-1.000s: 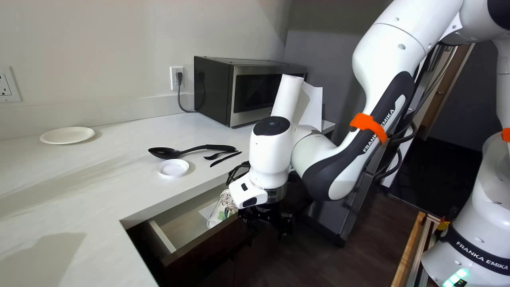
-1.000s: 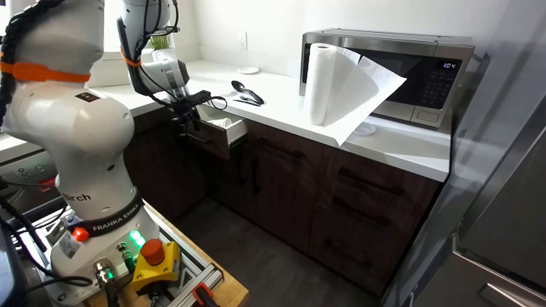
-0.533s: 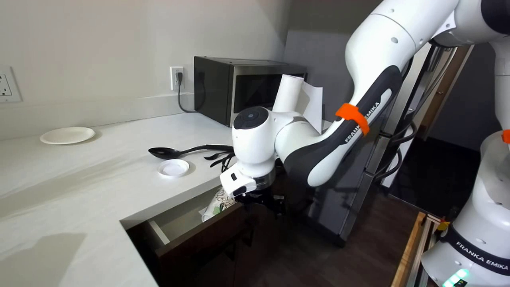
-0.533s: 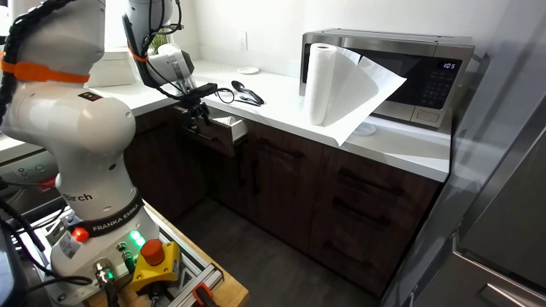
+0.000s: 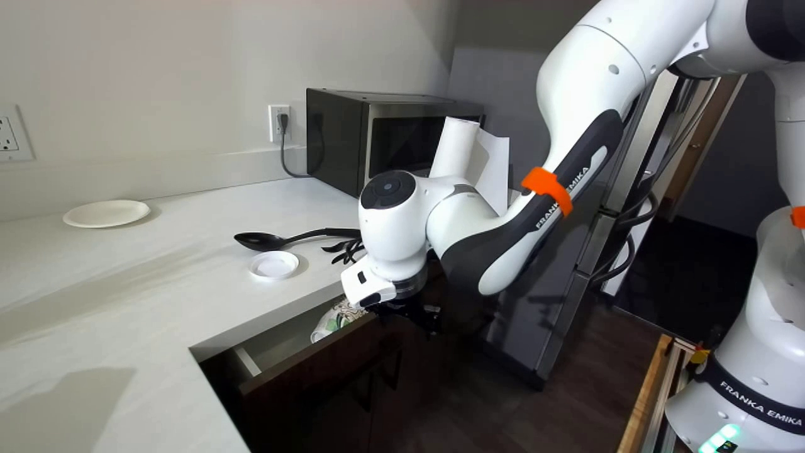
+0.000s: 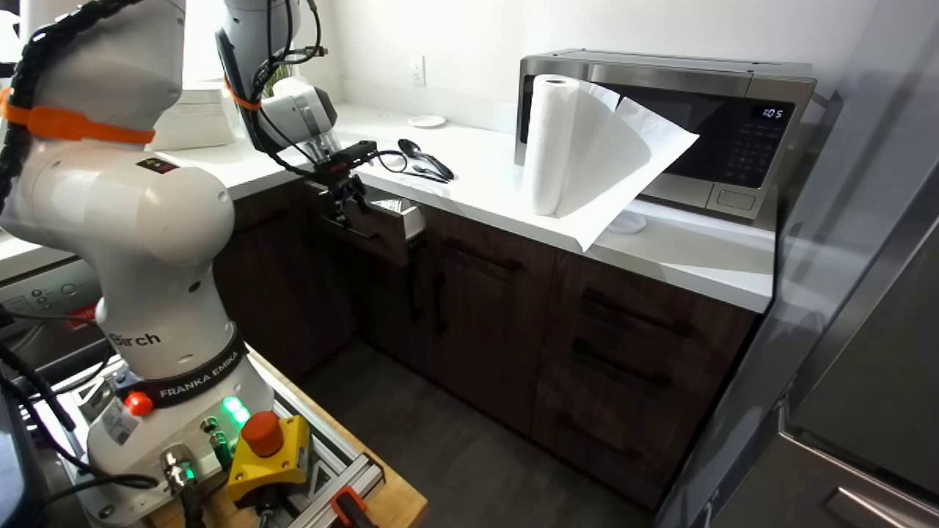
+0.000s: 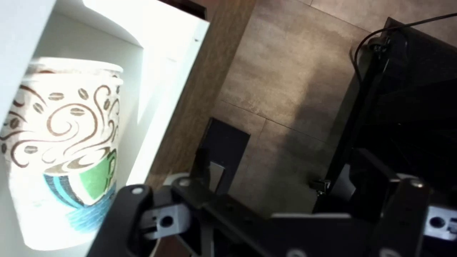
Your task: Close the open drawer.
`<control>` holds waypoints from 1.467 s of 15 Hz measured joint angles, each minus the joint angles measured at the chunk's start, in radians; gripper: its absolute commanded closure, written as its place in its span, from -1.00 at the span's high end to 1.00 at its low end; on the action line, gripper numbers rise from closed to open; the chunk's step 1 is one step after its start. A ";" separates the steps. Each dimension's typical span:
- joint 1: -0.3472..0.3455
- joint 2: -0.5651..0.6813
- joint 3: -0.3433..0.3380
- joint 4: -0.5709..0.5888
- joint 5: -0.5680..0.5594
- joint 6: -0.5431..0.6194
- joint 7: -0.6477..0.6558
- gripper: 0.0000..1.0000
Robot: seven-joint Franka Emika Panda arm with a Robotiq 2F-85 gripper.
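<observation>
At the left of an exterior view, a paper plate (image 5: 105, 214) rests on the white tabletop (image 5: 94, 283), near the wall (image 5: 157, 75). Further right, a black serving spoon (image 5: 259, 241) lies with its handle pointing right; a shallow white lid (image 5: 275, 265) sits just beside its bowl. Below the tabletop's edge is the wooden drawer (image 5: 306, 355), partly open, its dark brown front standing out from the cabinet (image 6: 484, 323). In it a stack of paper cups (image 7: 64, 142) lies on its side, printed with brown swirls and coffee beans. A black fork (image 5: 335, 247) lies near the spoon's handle, partly hidden by a cable (image 5: 352, 253). Next comes the gripper (image 7: 278, 180), pointing down at the drawer's front. Its fingers (image 7: 343, 184) stand wide apart, with floor (image 7: 278, 82) showing between them; the one nearer the drawer overlaps its front in the wrist view, and I cannot tell whether the two touch. Behind the arm (image 5: 459, 217) stands a microwave (image 5: 339, 138), its clock (image 6: 772, 114) reading 1:05. A paper towel roll (image 5: 454, 148) stands upright before it, and in an exterior view its loose sheet (image 6: 623, 147) spreads right, reaching the tabletop's edge. Furthest right, the steel refrigerator (image 6: 880, 352) stands beyond the arm.
</observation>
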State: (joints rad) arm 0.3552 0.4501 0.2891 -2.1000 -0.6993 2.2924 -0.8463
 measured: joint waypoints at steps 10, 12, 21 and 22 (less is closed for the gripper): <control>0.057 0.147 -0.076 0.169 -0.287 -0.008 0.457 1.00; 0.053 0.165 -0.070 0.182 -0.280 -0.019 0.459 1.00; -0.080 -0.014 0.177 0.014 0.079 0.045 0.072 1.00; -0.078 -0.056 0.188 -0.025 0.079 0.065 0.039 1.00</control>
State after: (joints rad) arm 0.2775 0.3937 0.4766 -2.1248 -0.6203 2.3573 -0.8073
